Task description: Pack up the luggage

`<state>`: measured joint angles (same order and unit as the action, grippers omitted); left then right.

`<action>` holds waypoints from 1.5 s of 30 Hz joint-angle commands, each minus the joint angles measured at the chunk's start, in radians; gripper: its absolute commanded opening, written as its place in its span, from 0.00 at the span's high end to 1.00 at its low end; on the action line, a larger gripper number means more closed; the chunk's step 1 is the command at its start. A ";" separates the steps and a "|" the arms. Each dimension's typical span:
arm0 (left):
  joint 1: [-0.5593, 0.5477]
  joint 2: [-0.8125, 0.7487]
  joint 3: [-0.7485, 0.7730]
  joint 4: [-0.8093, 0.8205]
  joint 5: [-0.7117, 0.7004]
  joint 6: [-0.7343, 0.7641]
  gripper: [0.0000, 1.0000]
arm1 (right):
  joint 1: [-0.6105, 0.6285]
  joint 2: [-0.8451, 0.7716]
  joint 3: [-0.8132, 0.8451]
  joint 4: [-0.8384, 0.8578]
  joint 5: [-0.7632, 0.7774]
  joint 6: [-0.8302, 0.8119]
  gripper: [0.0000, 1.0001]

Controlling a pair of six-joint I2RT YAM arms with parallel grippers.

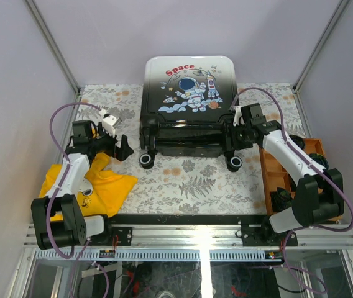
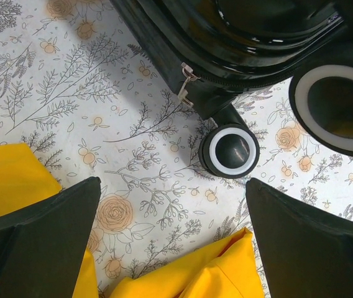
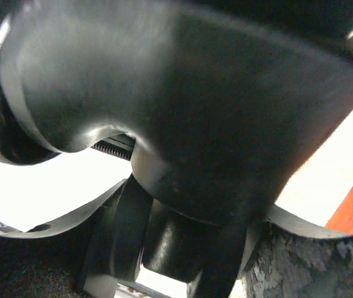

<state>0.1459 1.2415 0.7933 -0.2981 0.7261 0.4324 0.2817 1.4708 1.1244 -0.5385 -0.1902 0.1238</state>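
Two wheels face the near edge on the suitcase at the middle of the worktop's far edge, a stiff, glossy, likely light shell best gripped at its rim; the left fingers gape wide, but the right fingers stand partly open, most likely closed on the suitcase.

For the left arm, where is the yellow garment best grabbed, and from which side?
Probably the yellow garment, at the corner nearest the luggage, from above with the open left gripper: the cloth lies rumpled, so a raised fold can be pinched.
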 commanded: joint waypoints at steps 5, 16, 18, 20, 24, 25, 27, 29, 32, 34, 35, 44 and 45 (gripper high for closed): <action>0.005 0.062 -0.005 0.107 0.080 0.029 0.04 | 0.005 -0.096 0.051 0.005 0.034 -0.038 0.70; -0.026 0.157 -0.023 0.276 0.184 0.119 0.07 | 0.005 -0.171 0.074 -0.081 0.052 -0.124 1.00; -0.030 0.179 -0.019 0.327 0.187 0.115 0.07 | 0.006 -0.166 0.044 -0.062 0.049 -0.123 1.00; -0.029 0.208 -0.009 0.352 0.205 0.124 0.07 | 0.005 -0.150 0.016 -0.030 0.023 -0.111 1.00; -0.041 0.255 0.014 0.333 0.247 0.184 0.09 | 0.006 -0.104 -0.007 0.007 -0.034 -0.096 1.00; -0.047 0.261 0.015 0.333 0.243 0.199 0.10 | 0.005 -0.097 -0.007 0.001 -0.038 -0.098 1.00; -0.061 0.269 0.020 0.335 0.235 0.223 0.11 | 0.005 -0.105 -0.019 -0.005 -0.040 -0.108 1.00; -0.067 0.281 0.029 0.342 0.234 0.230 0.14 | 0.006 -0.120 -0.032 -0.009 -0.044 -0.115 1.00; -0.075 0.305 0.054 0.344 0.244 0.226 0.17 | 0.005 -0.138 -0.046 -0.025 -0.051 -0.124 1.00; -0.081 0.325 0.071 0.344 0.250 0.229 0.18 | 0.005 -0.142 -0.060 -0.021 -0.053 -0.122 1.00; -0.086 0.333 0.078 0.344 0.248 0.235 0.19 | 0.006 -0.140 -0.060 -0.020 -0.060 -0.118 1.00; -0.127 0.325 0.043 0.477 0.123 0.237 0.53 | 0.006 -0.116 -0.032 -0.025 -0.072 -0.117 1.00; -0.137 0.315 0.033 0.473 0.098 0.260 0.58 | 0.005 -0.115 -0.033 -0.025 -0.074 -0.119 1.00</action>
<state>0.0372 1.5917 0.8581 0.0544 0.9146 0.6525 0.2802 1.3697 1.0790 -0.5220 -0.1844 0.0834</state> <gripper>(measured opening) 0.499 0.629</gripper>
